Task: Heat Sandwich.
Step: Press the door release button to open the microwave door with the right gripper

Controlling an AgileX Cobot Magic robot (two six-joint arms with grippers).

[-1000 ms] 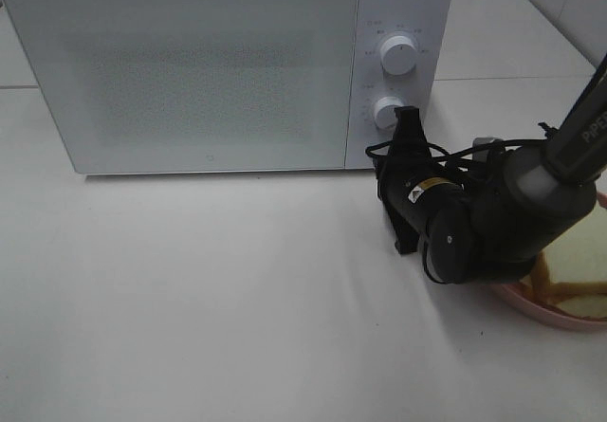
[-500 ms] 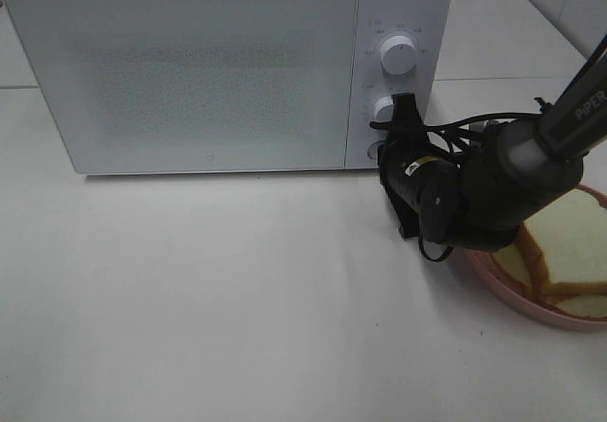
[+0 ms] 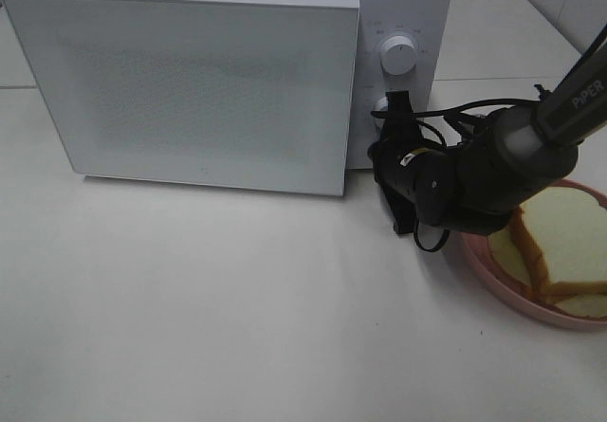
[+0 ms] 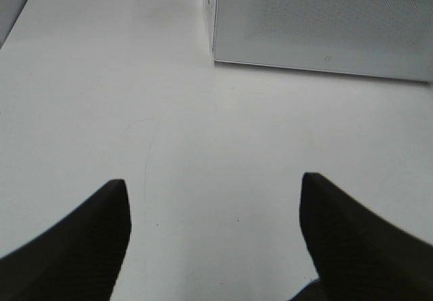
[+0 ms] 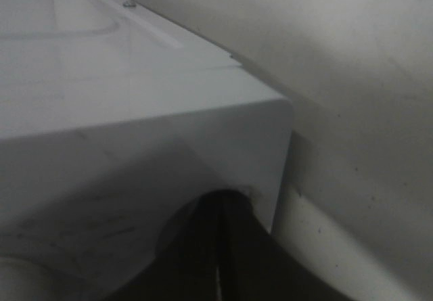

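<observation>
Resting on a round pink plate (image 3: 493,284) at the right edge of the high view, the sandwich (image 3: 569,242) shows white bread with a tan crust, and its far side runs out of the picture. Just to its left, the dark wrist of the right arm crosses above the plate's rim. The right gripper (image 3: 396,104) reaches from there to the front of the white microwave (image 3: 398,5), with its tip against the control panel beside the lower knob (image 3: 381,107) and below the upper knob (image 3: 399,55). In the right wrist view its fingers (image 5: 230,247) are clenched together with only a thin seam between them. They grasp nothing and are pressed up to the white casing. The microwave's door (image 3: 190,81) stands ajar: its right edge is swung out in front of the panel, and a dark gap runs along its top. The left gripper (image 4: 213,179) appears only in its own wrist view. Its fingers (image 4: 88,240) are spread wide and empty over the bare white table (image 3: 237,299), well apart from the sandwich and facing the door.
</observation>
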